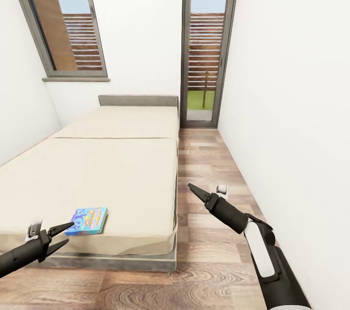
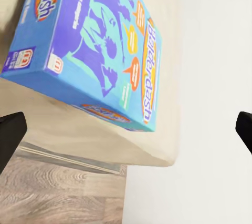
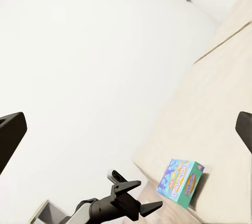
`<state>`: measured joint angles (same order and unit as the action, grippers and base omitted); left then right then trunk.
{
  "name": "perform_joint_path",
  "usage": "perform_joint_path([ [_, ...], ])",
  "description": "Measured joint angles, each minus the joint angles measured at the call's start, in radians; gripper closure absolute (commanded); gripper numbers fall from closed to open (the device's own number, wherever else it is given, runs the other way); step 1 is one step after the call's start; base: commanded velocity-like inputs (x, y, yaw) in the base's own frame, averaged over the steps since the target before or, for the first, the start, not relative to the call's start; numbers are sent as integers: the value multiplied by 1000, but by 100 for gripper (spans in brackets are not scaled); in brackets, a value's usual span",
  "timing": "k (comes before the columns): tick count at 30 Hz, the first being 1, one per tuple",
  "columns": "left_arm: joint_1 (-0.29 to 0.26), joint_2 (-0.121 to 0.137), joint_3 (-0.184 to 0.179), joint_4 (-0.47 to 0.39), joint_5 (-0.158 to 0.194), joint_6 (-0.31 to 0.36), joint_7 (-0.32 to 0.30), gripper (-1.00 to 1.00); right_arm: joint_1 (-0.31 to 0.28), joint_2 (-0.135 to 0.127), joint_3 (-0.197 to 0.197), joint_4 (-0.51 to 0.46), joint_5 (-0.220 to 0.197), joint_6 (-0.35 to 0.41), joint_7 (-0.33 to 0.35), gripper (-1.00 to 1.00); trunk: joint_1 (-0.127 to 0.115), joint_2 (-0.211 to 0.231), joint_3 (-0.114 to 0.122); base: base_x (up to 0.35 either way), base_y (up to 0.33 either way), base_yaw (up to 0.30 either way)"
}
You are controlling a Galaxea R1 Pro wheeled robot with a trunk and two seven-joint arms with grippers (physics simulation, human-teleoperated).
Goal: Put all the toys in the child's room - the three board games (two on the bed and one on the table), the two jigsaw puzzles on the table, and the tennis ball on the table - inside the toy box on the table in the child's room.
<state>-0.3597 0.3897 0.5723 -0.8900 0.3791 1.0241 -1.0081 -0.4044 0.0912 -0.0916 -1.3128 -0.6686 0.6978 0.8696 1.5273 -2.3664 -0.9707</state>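
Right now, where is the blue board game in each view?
Head view: board game lying near the bed's front edge, beside the left gripper.
Left wrist view: close ahead.
Right wrist view: small, far off.
Shared landmark: the beige mattress edge.

blue cartoon-print board game [image 1: 87, 220]; beige bed [image 1: 112, 174]; wood-plank floor [image 1: 214, 271]

White walls [image 1: 287, 81], plank floor [image 1: 209, 261], windows [image 1: 73, 23]

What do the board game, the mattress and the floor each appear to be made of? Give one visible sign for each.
Board game: probably printed cardboard, given its sharp edges and glossy cartoon print. Mattress: matte beige fabric, sagging softly at the edge. Floor: wood-look planks with visible grain and seams; real or laminate is unclear.
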Motion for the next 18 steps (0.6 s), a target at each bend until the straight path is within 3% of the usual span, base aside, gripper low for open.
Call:
perform_joint_path([
  [18, 0, 0, 0, 0, 1, 0, 0, -100, 0, 0, 0, 0, 1, 0, -1, -100, 65, -119, -53, 0, 0, 0],
])
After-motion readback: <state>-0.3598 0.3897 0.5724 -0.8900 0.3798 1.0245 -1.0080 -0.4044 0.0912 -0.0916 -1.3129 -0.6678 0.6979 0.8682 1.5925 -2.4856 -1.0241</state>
